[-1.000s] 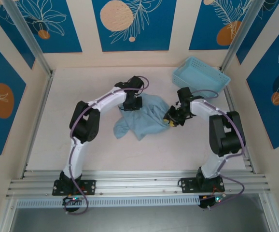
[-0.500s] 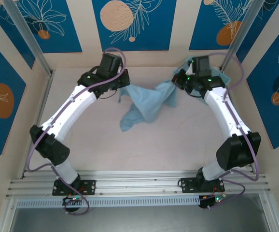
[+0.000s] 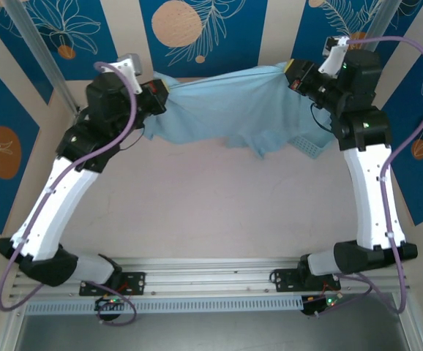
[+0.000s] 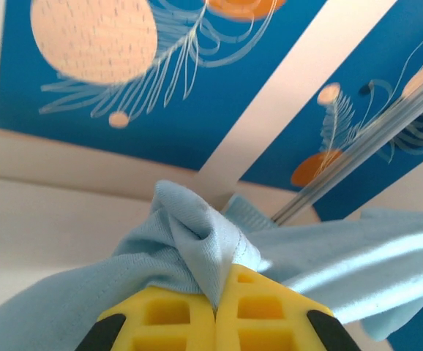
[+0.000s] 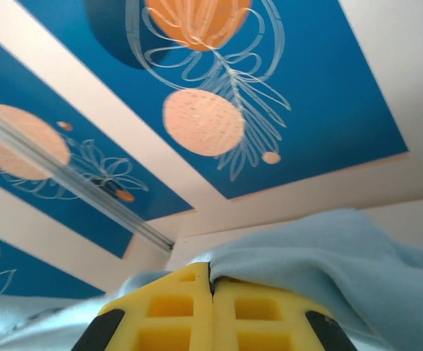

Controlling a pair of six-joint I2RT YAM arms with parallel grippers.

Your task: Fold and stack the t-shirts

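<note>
T-shirt point(image 3: 233, 110) had risen off the worktop point(image 3: 219, 212), now stretched between left jaws and right jaws, both clenched on its edge; ready, probably, for laying flat.

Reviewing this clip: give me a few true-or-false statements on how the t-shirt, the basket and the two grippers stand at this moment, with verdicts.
1. The left gripper and the right gripper are both shut on the t-shirt. True.
2. The t-shirt lies crumpled in a heap. False: it hangs spread between the two grippers, above the table.
3. The light blue basket is partly hidden by the t-shirt's right end. True.
4. The t-shirt is folded. False: it is spread open, not yet folded.
</note>
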